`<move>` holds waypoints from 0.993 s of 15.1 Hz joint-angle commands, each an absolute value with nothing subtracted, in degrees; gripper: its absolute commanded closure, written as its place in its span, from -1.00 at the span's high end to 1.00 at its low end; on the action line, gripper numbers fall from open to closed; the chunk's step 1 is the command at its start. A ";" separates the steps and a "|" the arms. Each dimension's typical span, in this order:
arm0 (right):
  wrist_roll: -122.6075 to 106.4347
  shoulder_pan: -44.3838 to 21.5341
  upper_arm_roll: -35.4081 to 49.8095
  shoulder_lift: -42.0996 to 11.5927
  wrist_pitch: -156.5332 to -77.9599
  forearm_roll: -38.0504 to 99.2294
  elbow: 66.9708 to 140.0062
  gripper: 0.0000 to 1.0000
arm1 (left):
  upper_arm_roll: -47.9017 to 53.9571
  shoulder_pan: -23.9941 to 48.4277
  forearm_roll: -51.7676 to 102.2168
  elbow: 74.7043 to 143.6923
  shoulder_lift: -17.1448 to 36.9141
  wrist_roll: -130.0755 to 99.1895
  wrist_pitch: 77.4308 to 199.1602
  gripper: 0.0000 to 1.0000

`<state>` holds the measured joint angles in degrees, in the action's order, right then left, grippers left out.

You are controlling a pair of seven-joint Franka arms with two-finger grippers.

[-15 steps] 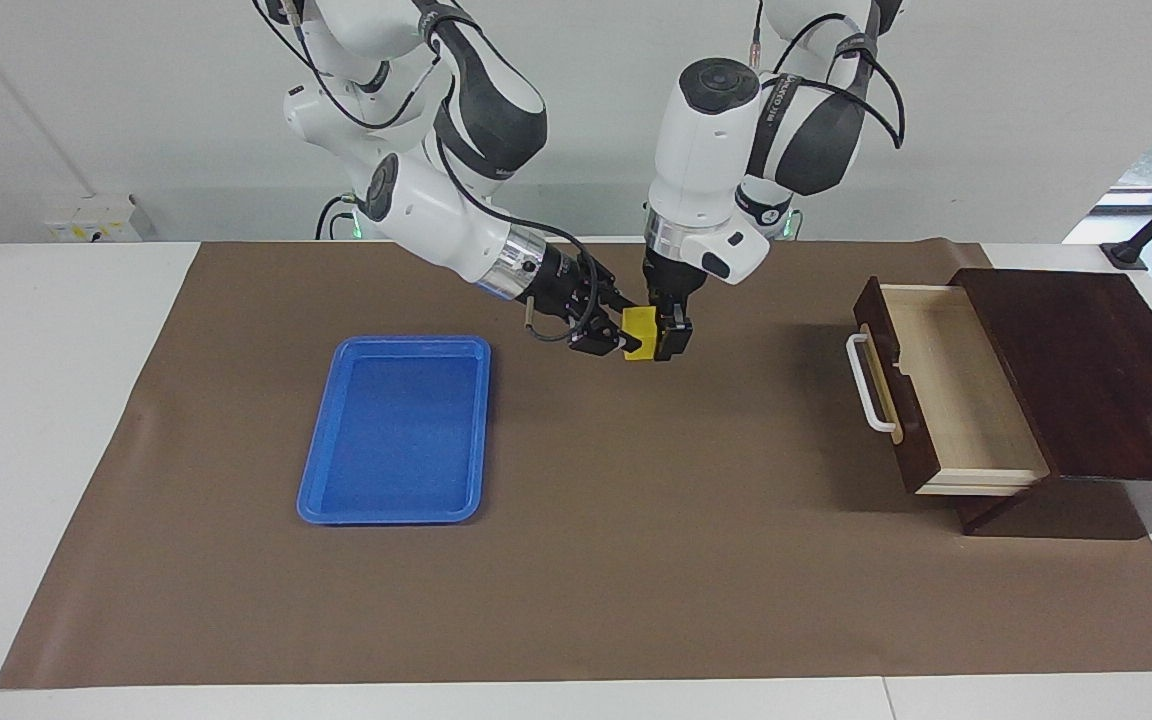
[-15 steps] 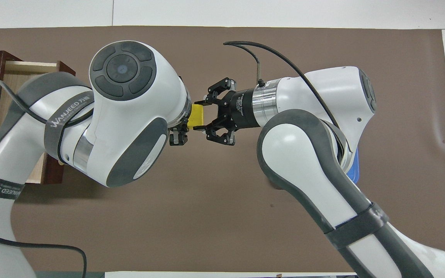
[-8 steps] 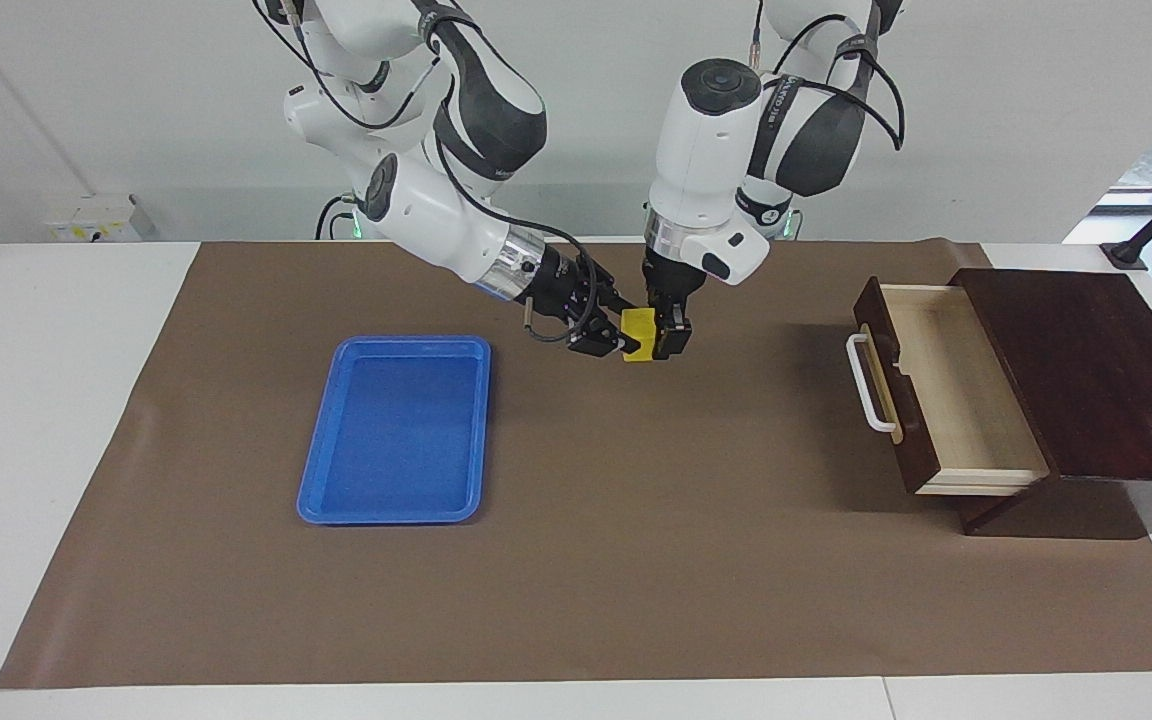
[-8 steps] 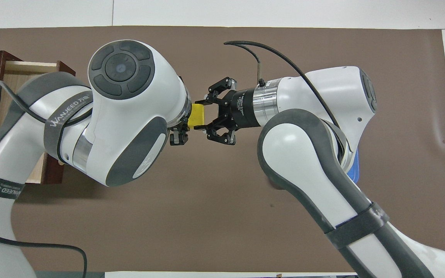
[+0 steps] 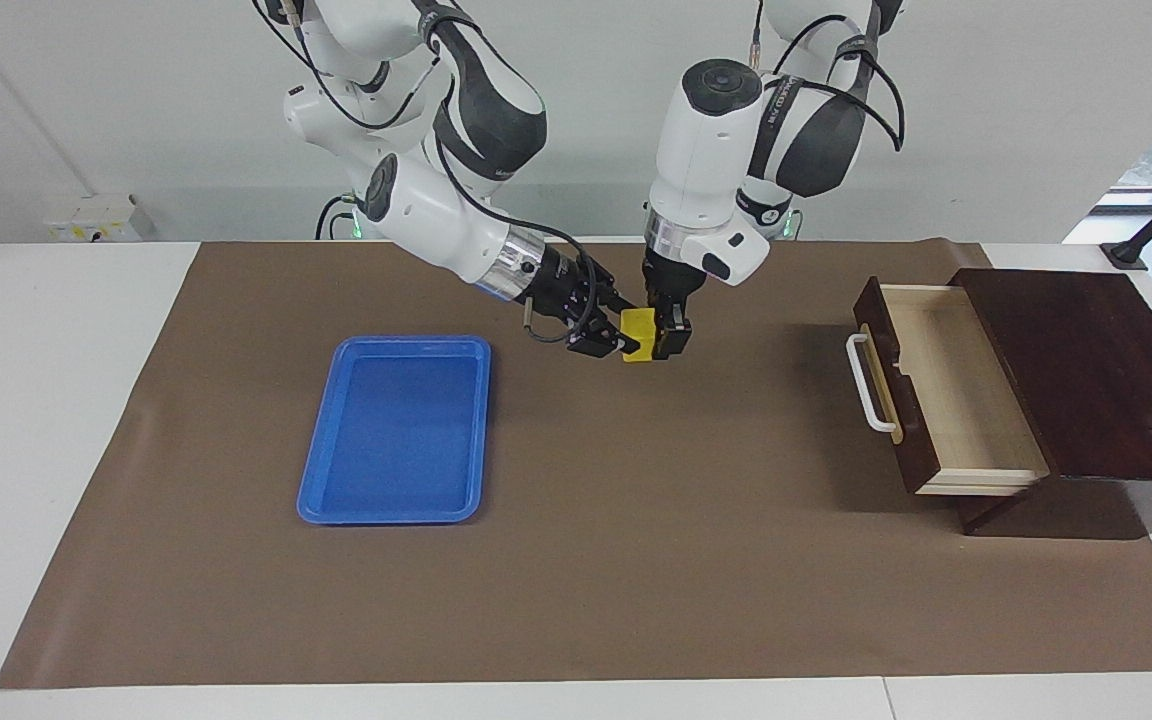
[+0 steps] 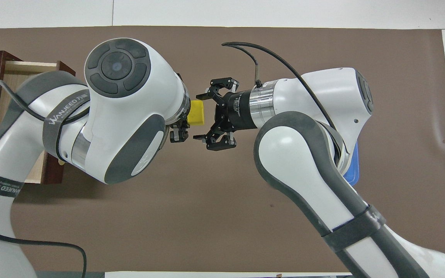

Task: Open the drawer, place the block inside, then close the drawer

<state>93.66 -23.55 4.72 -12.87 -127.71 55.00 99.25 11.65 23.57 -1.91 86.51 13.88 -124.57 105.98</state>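
Mid-handover above the brown mat, the left gripper [image 5: 658,338] pinches the yellow block [image 5: 639,335] as the right gripper [image 6: 203,116] stands spread, leaving the carry to the open drawer [image 5: 946,385].

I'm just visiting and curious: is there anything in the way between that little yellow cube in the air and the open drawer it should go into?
Nothing visible blocks it. The left hand holds the yellow cube over bare brown mat, the drawer already stands open, and the blue tray lies toward the right arm's end, off that path. The right hand is open beside the cube.
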 commanded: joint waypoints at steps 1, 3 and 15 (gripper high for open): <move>94.66 -23.64 4.57 -12.48 -127.44 55.63 99.23 1.00 | 10.99 22.42 -1.93 85.34 14.50 -123.84 105.38 -1.00; 94.66 -23.64 4.57 -12.57 -127.35 55.63 99.05 1.00 | 10.99 20.14 -2.55 85.34 14.50 -120.08 105.12 -1.00; 78.28 -0.81 3.43 -12.22 -102.59 34.48 86.40 1.00 | 10.90 -3.40 -1.76 86.13 10.73 -79.93 96.95 -1.00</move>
<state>85.47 -2.92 2.90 -12.13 -105.91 38.90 88.81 10.33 0.67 -2.13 85.42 11.91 -86.28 99.00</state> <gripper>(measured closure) 0.000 0.445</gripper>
